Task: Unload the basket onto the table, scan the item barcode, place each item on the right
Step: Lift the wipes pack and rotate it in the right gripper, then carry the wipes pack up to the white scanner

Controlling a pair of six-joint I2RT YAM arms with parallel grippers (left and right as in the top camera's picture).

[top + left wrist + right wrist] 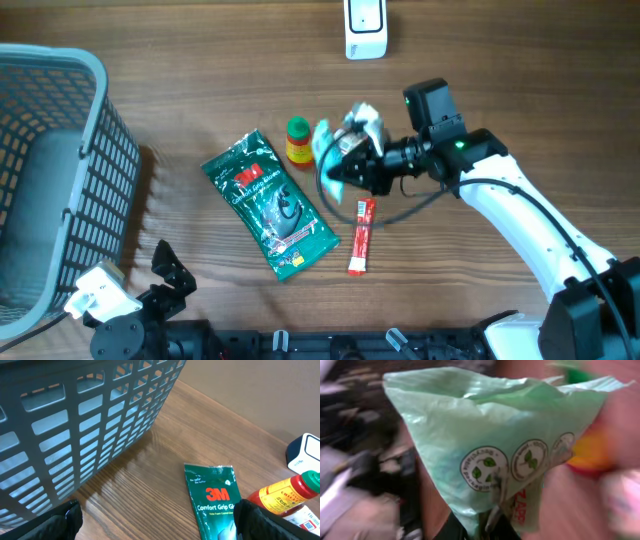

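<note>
- A grey slatted basket (60, 150) fills the 9 o'clock side of the table (200, 90) in the overhead view. In the left wrist view its wall (85, 425) rises at 10 o'clock.
- The left gripper (172, 272) sits low at 7 o'clock, just below the basket. Its two black fingers (67, 520) are spread wide, with nothing between them.
- A dark green 3M packet (270, 205) lies flat near the middle of the table. Its long side runs from 11 o'clock to 5 o'clock. The left wrist view shows it (212, 497) between the spread fingers.
- A small sauce bottle (298, 140) with a green cap and a yellow and red label is at 1 o'clock of the packet, close to it but apart. In the left wrist view it (285, 497) appears tilted.
- A narrow red sachet (361, 236) lies at 3 o'clock of the packet's lower end, on the table.
- The item, a pale green bag (350, 128), is just beside the bottle at its 3 o'clock. It is lifted off the table.
- The right gripper (338, 165) pinches the bag, its arm reaching in from 4 o'clock. Up close, the bag (490, 445) shows round leaf logos, and its lower end is caught in the dark fingers (482, 530). That view is blurred.
- A white scanner (365, 28) stands at the 12 o'clock edge, well apart from the bag.
</note>
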